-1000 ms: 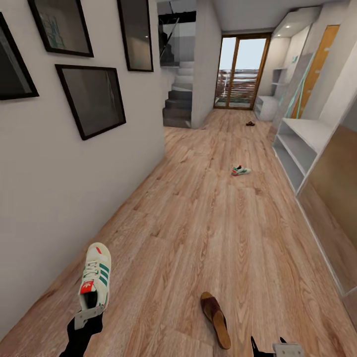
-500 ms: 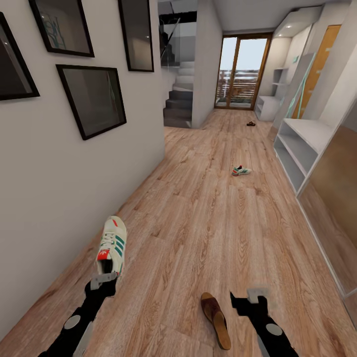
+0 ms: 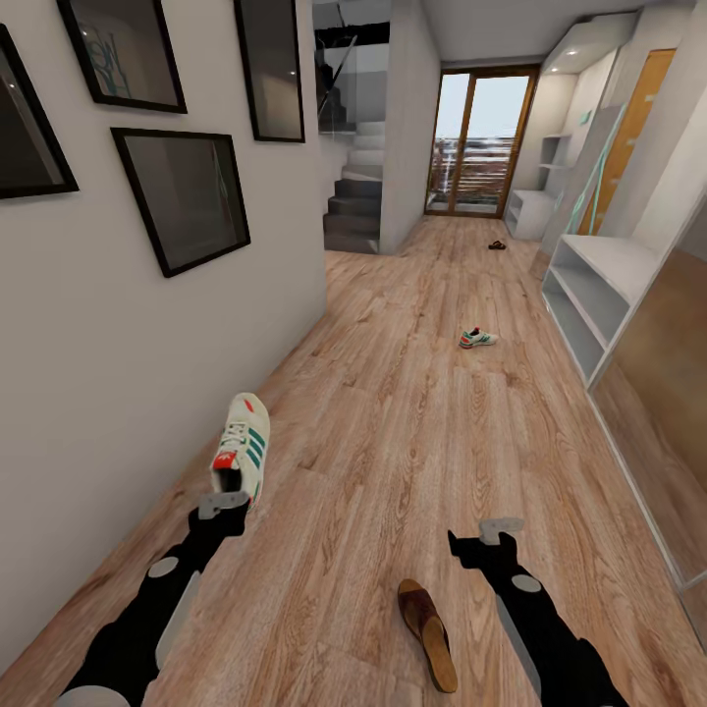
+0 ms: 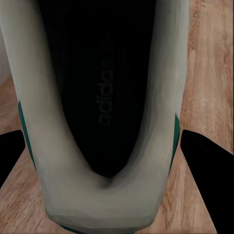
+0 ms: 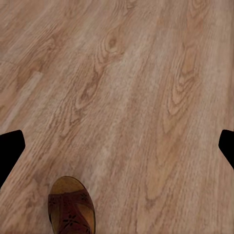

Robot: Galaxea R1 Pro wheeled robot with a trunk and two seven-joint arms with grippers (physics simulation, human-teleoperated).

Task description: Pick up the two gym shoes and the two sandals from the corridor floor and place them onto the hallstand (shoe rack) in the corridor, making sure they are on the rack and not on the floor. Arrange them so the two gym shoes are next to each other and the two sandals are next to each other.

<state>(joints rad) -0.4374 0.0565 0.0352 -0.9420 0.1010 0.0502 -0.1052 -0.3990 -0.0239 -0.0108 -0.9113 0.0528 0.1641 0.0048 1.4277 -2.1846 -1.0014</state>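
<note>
One gym shoe (image 3: pixel 243 454), cream with green stripes and a red tongue patch, hangs above the corridor floor (image 3: pixel 393 442) with my left gripper (image 3: pixel 224 505) shut on its heel. The left wrist view looks into its dark opening (image 4: pixel 102 97) between the fingers (image 4: pixel 202 161). My right gripper (image 3: pixel 491 535) is open and holds nothing, just beyond a brown sandal (image 3: pixel 428 633) lying on the floor; the sandal's end (image 5: pixel 71 210) shows in the right wrist view. The other gym shoe (image 3: pixel 477 338) lies mid-corridor and the other sandal (image 3: pixel 497 244) farther down. The grey hallstand (image 3: pixel 530 211) stands at the far right end.
A long white two-shelf bench (image 3: pixel 594 285) runs along the right wall. Framed pictures (image 3: pixel 182 196) hang on the left wall close to my left arm. Stairs (image 3: pixel 353 201) and a glass door (image 3: pixel 479 137) close the corridor's far end.
My left arm has reached forward and to the right, carrying the gym shoe with it. My right arm has risen into view and stretched forward past the near sandal.
</note>
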